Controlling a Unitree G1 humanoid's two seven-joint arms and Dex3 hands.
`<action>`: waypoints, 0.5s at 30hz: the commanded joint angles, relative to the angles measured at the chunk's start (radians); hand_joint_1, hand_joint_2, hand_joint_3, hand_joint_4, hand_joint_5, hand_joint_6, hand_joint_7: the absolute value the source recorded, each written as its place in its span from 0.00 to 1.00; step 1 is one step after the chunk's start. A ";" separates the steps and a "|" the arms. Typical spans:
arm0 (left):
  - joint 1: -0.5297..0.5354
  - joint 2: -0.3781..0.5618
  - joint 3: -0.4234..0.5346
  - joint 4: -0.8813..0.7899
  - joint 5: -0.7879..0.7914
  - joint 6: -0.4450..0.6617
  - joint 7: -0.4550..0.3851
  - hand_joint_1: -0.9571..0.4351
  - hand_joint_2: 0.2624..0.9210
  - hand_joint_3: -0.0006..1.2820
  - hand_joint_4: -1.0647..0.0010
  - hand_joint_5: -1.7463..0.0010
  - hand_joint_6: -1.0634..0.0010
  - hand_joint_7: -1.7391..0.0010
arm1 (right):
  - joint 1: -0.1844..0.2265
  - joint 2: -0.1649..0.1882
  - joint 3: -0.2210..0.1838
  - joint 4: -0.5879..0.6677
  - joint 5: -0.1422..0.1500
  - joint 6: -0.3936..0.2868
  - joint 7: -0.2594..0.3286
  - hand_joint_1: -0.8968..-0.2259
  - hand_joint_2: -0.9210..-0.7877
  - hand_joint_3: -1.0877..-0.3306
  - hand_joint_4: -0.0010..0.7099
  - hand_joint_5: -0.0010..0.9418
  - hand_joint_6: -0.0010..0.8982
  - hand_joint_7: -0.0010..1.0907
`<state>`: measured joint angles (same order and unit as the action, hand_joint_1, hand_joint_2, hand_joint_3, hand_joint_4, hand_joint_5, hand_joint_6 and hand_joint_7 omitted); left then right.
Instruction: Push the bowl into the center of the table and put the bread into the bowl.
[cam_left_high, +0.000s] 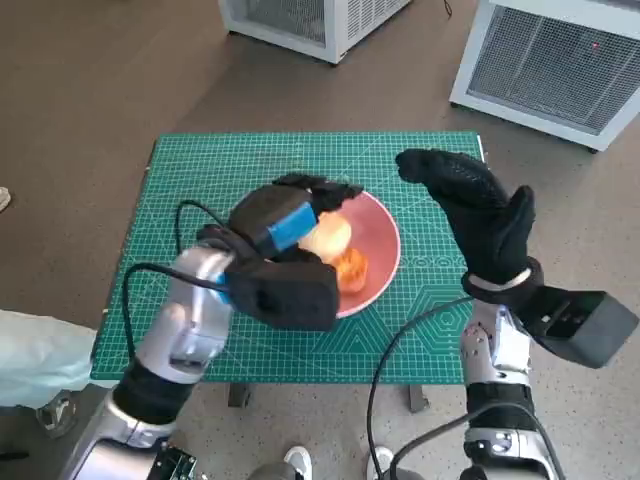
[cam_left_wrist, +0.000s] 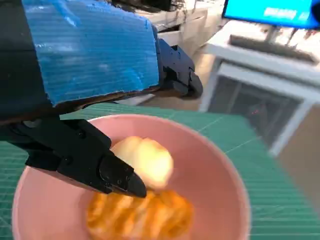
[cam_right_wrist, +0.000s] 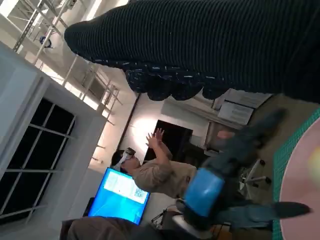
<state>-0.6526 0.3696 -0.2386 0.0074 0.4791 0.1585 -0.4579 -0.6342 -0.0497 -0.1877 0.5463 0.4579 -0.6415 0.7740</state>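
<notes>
The pink bowl (cam_left_high: 385, 240) sits near the middle of the green mat (cam_left_high: 200, 170). Inside it lie a pale bread roll (cam_left_high: 328, 238) and an orange-striped bread piece (cam_left_high: 351, 270); the left wrist view shows the roll (cam_left_wrist: 147, 159), the striped piece (cam_left_wrist: 142, 215) and the bowl's rim (cam_left_wrist: 232, 180). My left hand (cam_left_high: 290, 225) hovers over the bowl's left side with fingers spread, holding nothing. My right hand (cam_left_high: 470, 205) is raised above the mat's right part, fingers apart and empty.
White grated cabinets (cam_left_high: 560, 60) stand on the floor beyond the table, another (cam_left_high: 310, 20) further left. In the right wrist view a person (cam_right_wrist: 155, 172) with raised hands sits by a blue monitor (cam_right_wrist: 120, 195). A pale cloth (cam_left_high: 30, 350) lies at the table's left.
</notes>
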 joint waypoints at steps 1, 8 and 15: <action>0.031 0.004 0.069 -0.047 -0.113 -0.029 -0.017 0.50 0.93 0.01 1.00 1.00 0.84 1.00 | -0.004 -0.011 0.001 0.002 -0.005 0.016 -0.009 0.28 0.00 0.45 0.28 0.00 0.00 0.54; 0.088 0.007 0.166 -0.090 -0.261 -0.079 -0.008 0.49 0.94 0.01 1.00 1.00 0.86 1.00 | -0.008 -0.015 0.004 -0.017 -0.007 0.024 -0.019 0.29 0.00 0.44 0.28 0.00 0.00 0.54; 0.131 -0.015 0.263 -0.080 -0.432 -0.173 -0.006 0.47 0.96 0.01 1.00 1.00 0.87 1.00 | -0.013 -0.024 0.008 -0.051 -0.010 0.047 -0.039 0.29 0.00 0.43 0.29 0.00 0.00 0.54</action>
<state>-0.5421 0.3682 -0.0202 -0.0682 0.1182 0.0324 -0.4668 -0.6482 -0.0664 -0.1848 0.5078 0.4576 -0.6146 0.7483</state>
